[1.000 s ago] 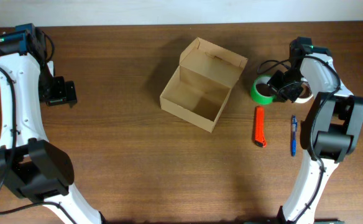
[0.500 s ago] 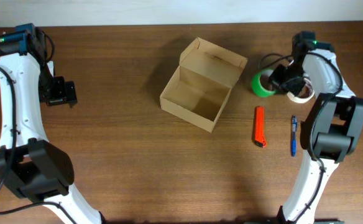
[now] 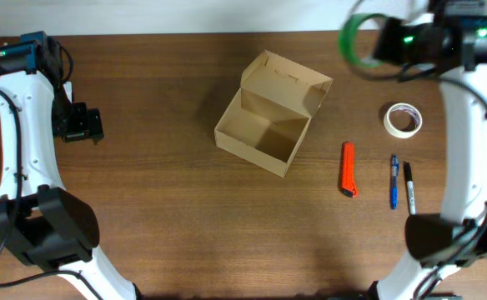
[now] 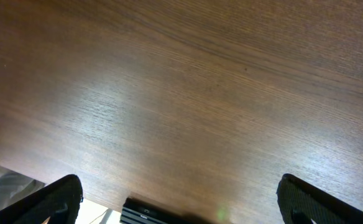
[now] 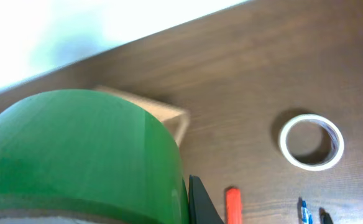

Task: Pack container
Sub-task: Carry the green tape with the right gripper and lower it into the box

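Observation:
The container is an open tan cardboard box with its flap lid raised, at the table's middle; its corner shows in the right wrist view. My right gripper is shut on a green tape roll, held high above the table's far right. The roll fills the lower left of the right wrist view, with one black finger beside it. My left gripper is open and empty over bare table at the far left; its fingertips show at the lower corners of the left wrist view.
A white tape roll lies at the right, also in the right wrist view. An orange cutter, a blue pen and a black marker lie right of the box.
My right gripper has lifted the green tape roll off the table and risen toward the far edge. The black marker is now uncovered. The left arm has not moved.

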`<state>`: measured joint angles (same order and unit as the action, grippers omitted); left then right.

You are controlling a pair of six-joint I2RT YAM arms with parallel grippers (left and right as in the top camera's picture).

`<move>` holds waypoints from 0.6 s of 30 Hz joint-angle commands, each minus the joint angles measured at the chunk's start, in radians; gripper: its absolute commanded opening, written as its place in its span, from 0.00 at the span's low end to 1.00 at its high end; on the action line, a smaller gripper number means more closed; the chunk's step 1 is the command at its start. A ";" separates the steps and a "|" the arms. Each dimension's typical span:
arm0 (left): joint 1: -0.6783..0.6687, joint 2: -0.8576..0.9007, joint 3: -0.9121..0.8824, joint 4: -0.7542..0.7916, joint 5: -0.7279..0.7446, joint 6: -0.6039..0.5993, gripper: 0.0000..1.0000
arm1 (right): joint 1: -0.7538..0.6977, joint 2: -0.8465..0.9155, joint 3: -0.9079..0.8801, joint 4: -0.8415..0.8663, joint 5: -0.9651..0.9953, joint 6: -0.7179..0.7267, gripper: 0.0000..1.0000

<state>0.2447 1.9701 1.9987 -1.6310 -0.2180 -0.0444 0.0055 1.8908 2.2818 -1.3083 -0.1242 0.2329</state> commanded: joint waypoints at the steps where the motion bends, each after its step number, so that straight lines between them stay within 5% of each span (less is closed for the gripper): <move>1: 0.007 -0.004 -0.005 0.000 -0.011 0.015 1.00 | 0.150 -0.005 0.003 -0.060 0.119 -0.132 0.04; 11: 0.007 -0.004 -0.005 0.000 -0.011 0.015 1.00 | 0.407 0.094 0.001 -0.102 0.219 -0.095 0.04; 18: 0.007 -0.004 -0.005 0.000 -0.011 0.015 1.00 | 0.426 0.247 -0.001 -0.110 0.219 -0.094 0.04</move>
<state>0.2447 1.9701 1.9987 -1.6306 -0.2184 -0.0444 0.4267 2.0644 2.2848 -1.4136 0.0677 0.1310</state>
